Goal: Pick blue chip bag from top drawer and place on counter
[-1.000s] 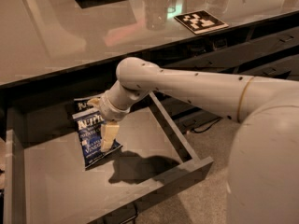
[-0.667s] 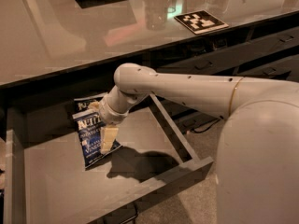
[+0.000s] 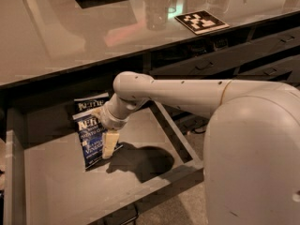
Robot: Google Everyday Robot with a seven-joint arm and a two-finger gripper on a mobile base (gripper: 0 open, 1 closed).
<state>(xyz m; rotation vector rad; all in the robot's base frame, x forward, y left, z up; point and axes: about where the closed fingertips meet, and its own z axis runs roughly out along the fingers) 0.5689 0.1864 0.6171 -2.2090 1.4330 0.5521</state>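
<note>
One gripper on blue chip bag, top drawer — hold unclear, wrist-hidden.

My pincer: cream, over the near bag at the drawer's far left.
My arm: off-white.
Chip bag: dark blue, white lettering.
Second bag, just behind it: same blue print.
Drawer: dark grey.
Counter: glossy grey-brown, dark front edge.
Tag, far right: black-and-white squares.
</note>
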